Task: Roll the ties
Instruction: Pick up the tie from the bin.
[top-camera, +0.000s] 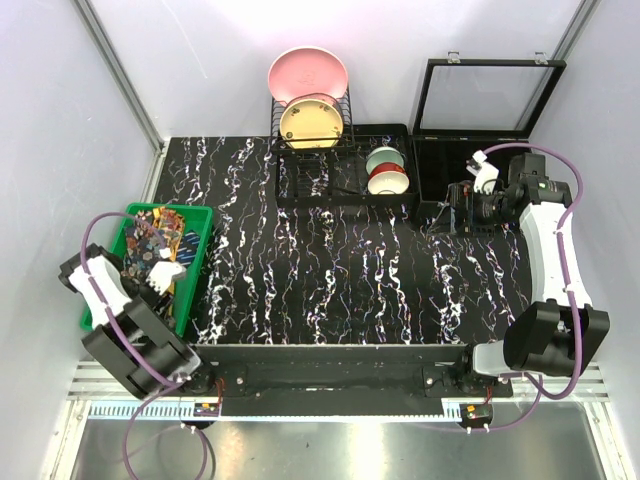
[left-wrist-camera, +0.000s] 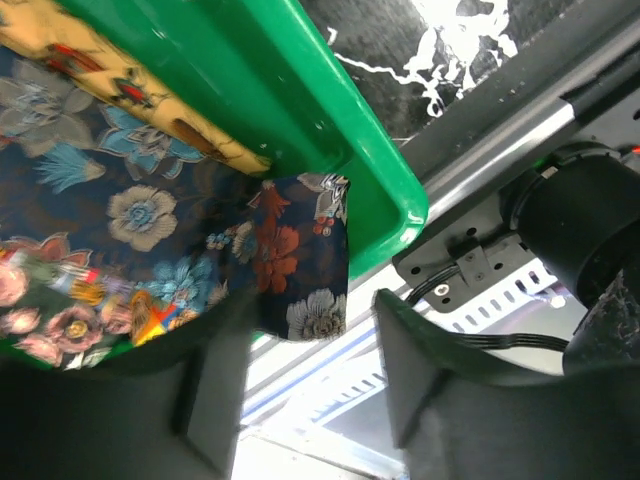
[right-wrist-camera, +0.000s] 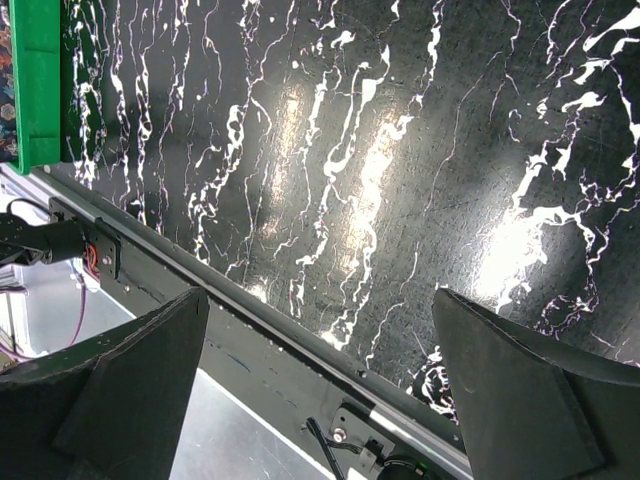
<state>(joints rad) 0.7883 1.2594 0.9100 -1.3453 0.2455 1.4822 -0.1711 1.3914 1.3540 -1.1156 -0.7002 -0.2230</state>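
Several patterned ties (top-camera: 150, 235) lie piled in a green bin (top-camera: 200, 262) at the table's left edge. In the left wrist view a dark blue floral tie (left-wrist-camera: 140, 215) fills the bin, and its pointed end hangs over the green wall (left-wrist-camera: 300, 90). A yellow-orange tie (left-wrist-camera: 90, 65) lies beside it. My left gripper (top-camera: 165, 270) hovers over the bin's near end. Its jaws (left-wrist-camera: 312, 305) stand apart around the hanging tie end, which touches only the left finger (left-wrist-camera: 215, 380). My right gripper (top-camera: 458, 210) is open far off at the back right, with nothing between its fingers (right-wrist-camera: 320, 295).
A black dish rack (top-camera: 340, 165) at the back holds a pink plate (top-camera: 307, 73), a yellow plate (top-camera: 312, 122) and bowls (top-camera: 386, 172). An open black case (top-camera: 487, 95) stands back right. The right wrist view shows bare marbled tabletop (right-wrist-camera: 380, 150), the bin's corner (right-wrist-camera: 35, 80) and the table's front rail.
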